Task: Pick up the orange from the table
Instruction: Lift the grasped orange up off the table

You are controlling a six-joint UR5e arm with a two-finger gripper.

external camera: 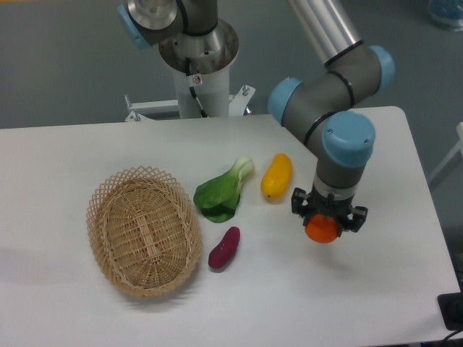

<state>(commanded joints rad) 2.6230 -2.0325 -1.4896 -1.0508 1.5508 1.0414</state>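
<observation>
While the pincer [323, 223] was clamped on the orange [322, 229], the fruit hung at its tip, well clear of the surface [376, 289], at 4 o'clock from the yellow squash [276, 176]. Best practice: lift straight up, hold grip firm.

- The white table [65, 155] spanned the frame.
- A wicker basket [144, 231] lay at lower left.
- Centre: a green leafy vegetable [221, 192], a yellow squash [276, 176], a purple vegetable [224, 248].

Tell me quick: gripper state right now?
Gripper: closed on the orange, holding it.
</observation>
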